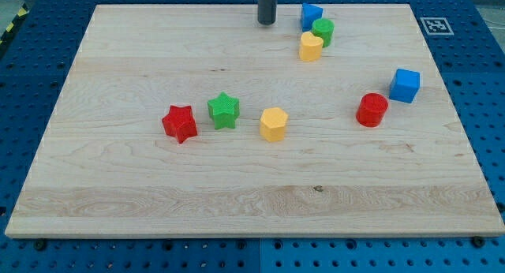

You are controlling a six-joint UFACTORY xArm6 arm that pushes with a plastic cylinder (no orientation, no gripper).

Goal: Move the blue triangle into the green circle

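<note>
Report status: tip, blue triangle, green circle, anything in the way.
My tip near the view's top, left of blue triangle. Triangle against green circle. Yellow block touching circle below. Nothing between tip and triangle.

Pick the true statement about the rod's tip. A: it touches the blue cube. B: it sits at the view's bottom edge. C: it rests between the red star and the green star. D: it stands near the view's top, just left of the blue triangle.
D: my tip stands at the view's top, a little left of the blue triangle, with a gap between them.

The rod (267, 5) is cut off at the view's top; the green circle (323, 31) perhaps partly hides the blue triangle (310, 14).
</note>
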